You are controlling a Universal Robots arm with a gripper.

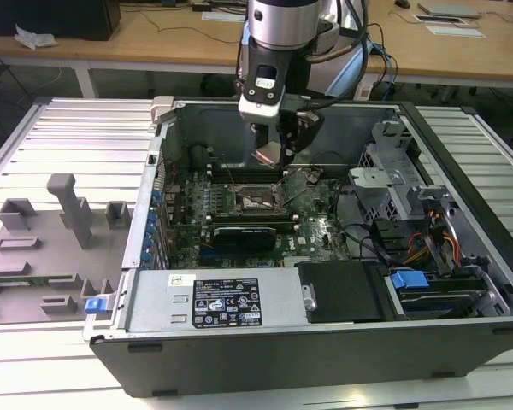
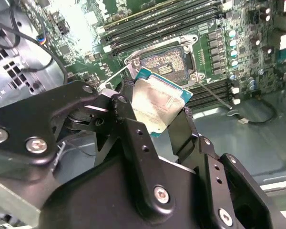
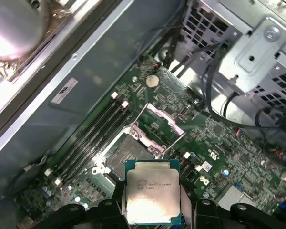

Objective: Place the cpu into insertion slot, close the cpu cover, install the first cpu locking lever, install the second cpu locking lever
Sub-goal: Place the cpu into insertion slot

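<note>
My gripper (image 1: 274,155) hangs inside the open computer case, shut on the cpu (image 1: 267,154), a small square chip with a pale metal top. In both wrist views the cpu (image 2: 157,102) (image 3: 152,193) sits between the black fingers (image 2: 133,138), held by its edges. The insertion slot (image 1: 258,201) (image 2: 168,61) (image 3: 126,153) lies bare on the green motherboard just below the chip. The cpu cover (image 3: 159,119), a thin silver frame, stands tilted up at the slot's right side. A thin wire lever (image 2: 214,95) stands loose beside the slot.
Memory slots (image 2: 167,21) run along one side of the slot. A long black card (image 1: 248,232) lies close in front of it. A power supply (image 1: 214,303) and a drive cage (image 1: 393,171) bound the case. A grey fixture tray (image 1: 51,231) sits at the exterior view's left.
</note>
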